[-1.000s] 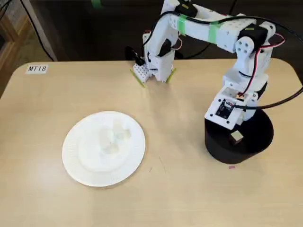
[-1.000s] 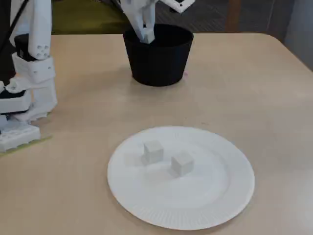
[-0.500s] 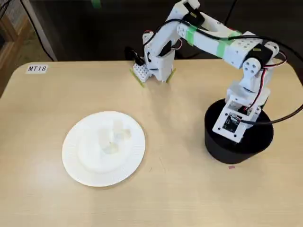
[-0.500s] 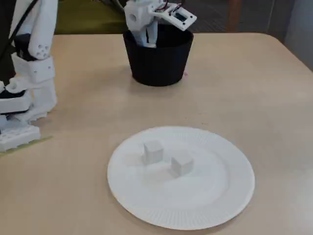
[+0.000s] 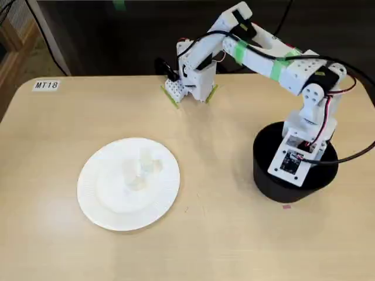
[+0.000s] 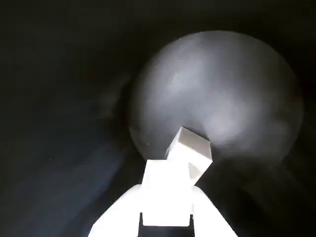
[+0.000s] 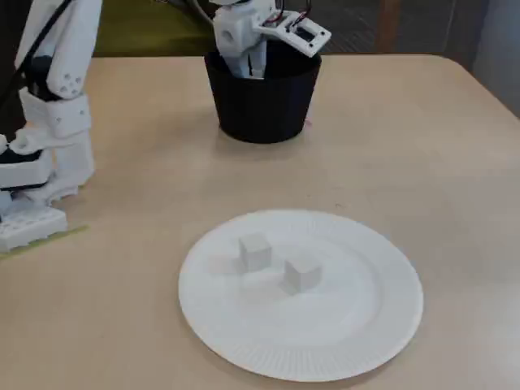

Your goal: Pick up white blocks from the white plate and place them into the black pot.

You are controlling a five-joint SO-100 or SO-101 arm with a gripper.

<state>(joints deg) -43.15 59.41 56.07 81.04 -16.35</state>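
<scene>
The black pot stands at the right of the table in a fixed view, and at the back in the other. My gripper reaches down inside it and is shut on a white block. A second white block lies tilted on the pot's floor just beyond it. In both fixed views the pot wall hides the fingertips. The white plate holds two white blocks that show clearly. They look faint in the other fixed view.
The arm's white base is clamped at the table's far edge, at the left in the other fixed view. A label "MT18" is at the far left corner. A black cable runs off to the right past the pot.
</scene>
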